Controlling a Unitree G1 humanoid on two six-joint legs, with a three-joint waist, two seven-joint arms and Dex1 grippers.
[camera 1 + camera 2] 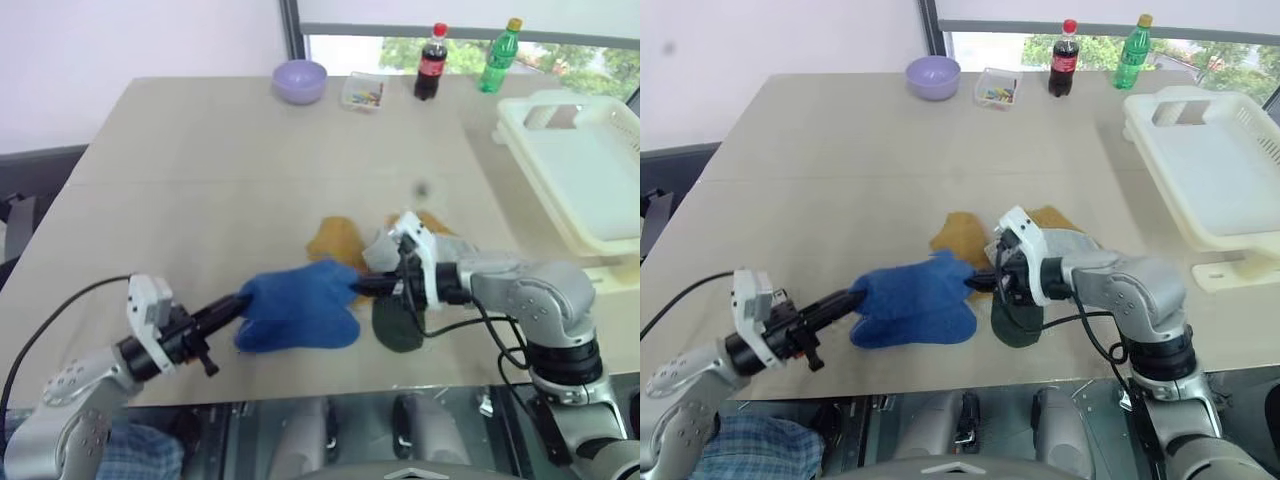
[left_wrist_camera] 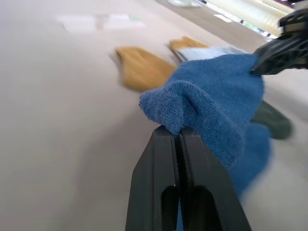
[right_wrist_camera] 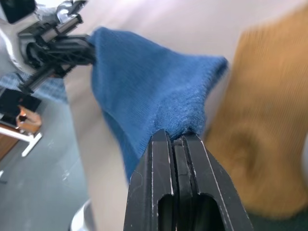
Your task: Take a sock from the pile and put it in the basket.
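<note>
A royal blue sock hangs stretched between my two grippers just above the table's front part. My left gripper is shut on its left end. My right gripper is shut on its right end. Behind and beside the blue sock lies the rest of the pile: a mustard-brown sock, a light grey one partly hidden by my right hand, and a dark green one under my right wrist. The cream-white basket stands at the table's right edge, apart from both grippers.
Along the table's far edge stand a lilac bowl, a small clear tray of coloured bits, a cola bottle and a green bottle. The table's front edge runs just below the grippers.
</note>
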